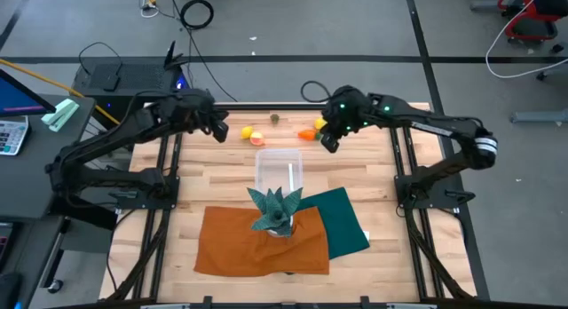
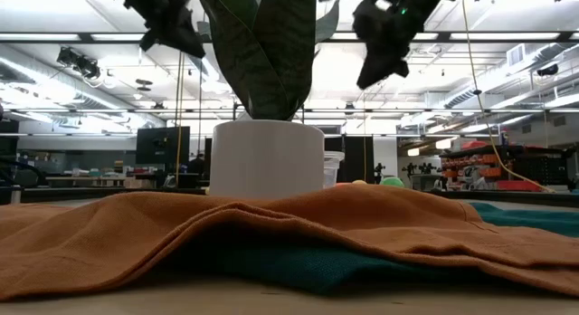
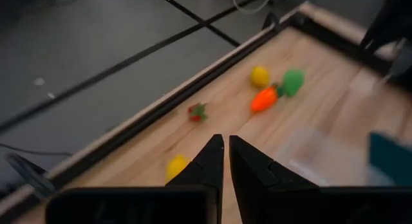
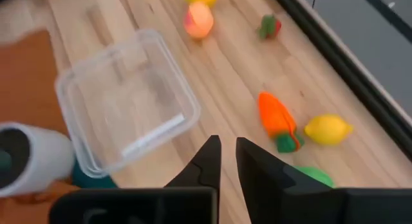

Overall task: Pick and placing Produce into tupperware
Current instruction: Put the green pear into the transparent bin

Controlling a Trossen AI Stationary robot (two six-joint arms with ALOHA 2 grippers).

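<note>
The produce lies on the wooden table near its far edge: a yellow fruit [image 1: 247, 131], a peach-orange fruit [image 1: 256, 138], a small red strawberry [image 1: 275, 118], an orange carrot [image 1: 307, 134] and a yellow lemon [image 1: 319, 124]. A green piece [image 4: 309, 176] shows beside the carrot [image 4: 277, 118]. The clear tupperware [image 1: 279, 171] stands open and empty in the middle. My left gripper [image 1: 217, 130] hovers shut and empty left of the yellow fruit [image 3: 177, 166]. My right gripper [image 1: 328, 140] hovers shut and empty above the carrot and lemon.
A teal spiky plant [image 1: 275, 209] in a white pot [image 2: 265, 157] stands just near of the tupperware, on an orange cloth [image 1: 262, 242] that overlaps a teal cloth [image 1: 342, 220]. The table's dark far rail [image 3: 148, 114] runs close behind the produce.
</note>
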